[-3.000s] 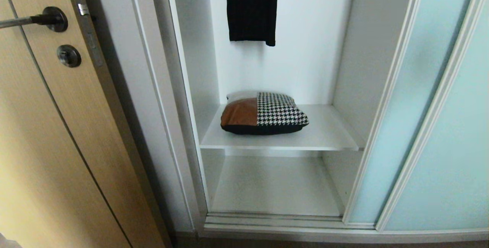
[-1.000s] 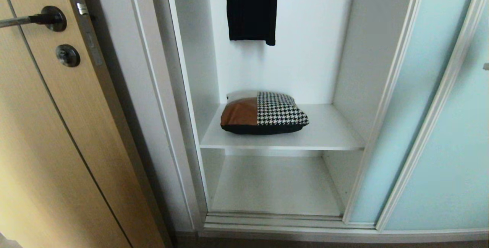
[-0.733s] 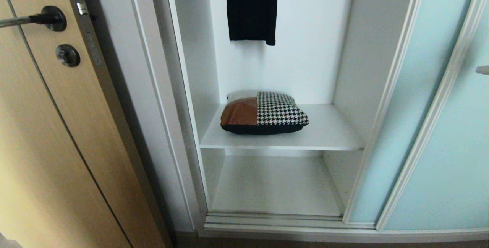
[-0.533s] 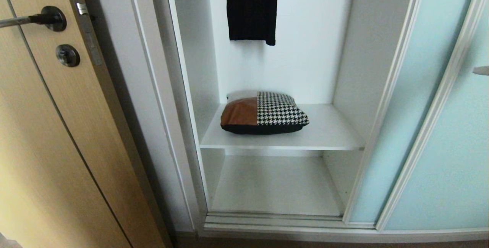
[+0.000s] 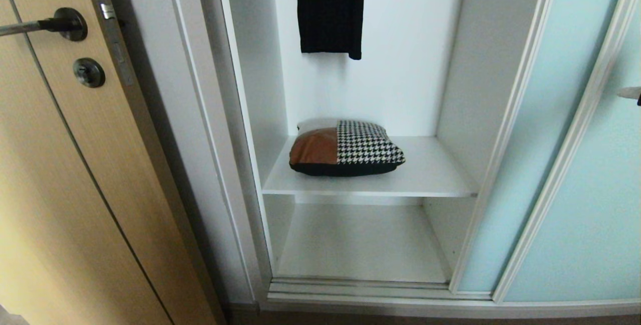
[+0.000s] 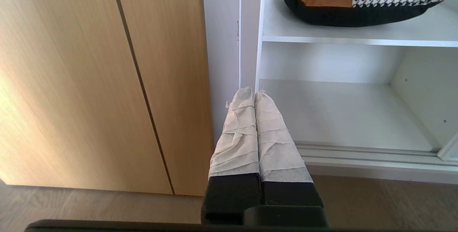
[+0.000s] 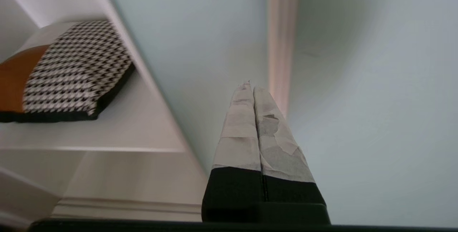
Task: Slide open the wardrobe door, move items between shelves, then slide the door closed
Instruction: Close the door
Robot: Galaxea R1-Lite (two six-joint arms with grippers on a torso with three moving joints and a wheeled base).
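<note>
The right tool (image 7: pixel 250 88) is pressed together near the sliding wardrobe door (image 7: pixel 357 99); the left tool (image 6: pixel 254 94) is together too. The cushion (image 5: pixel 345 147) lies on the upper shelf (image 5: pixel 430 177).

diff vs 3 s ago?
The right claw has come into the head view at its right edge, in front of the sliding wardrobe door, shut and holding nothing. Nothing was gripped or released. The cushion stays on the upper shelf, the door stays open, and the left claw is parked low, shut.
</note>
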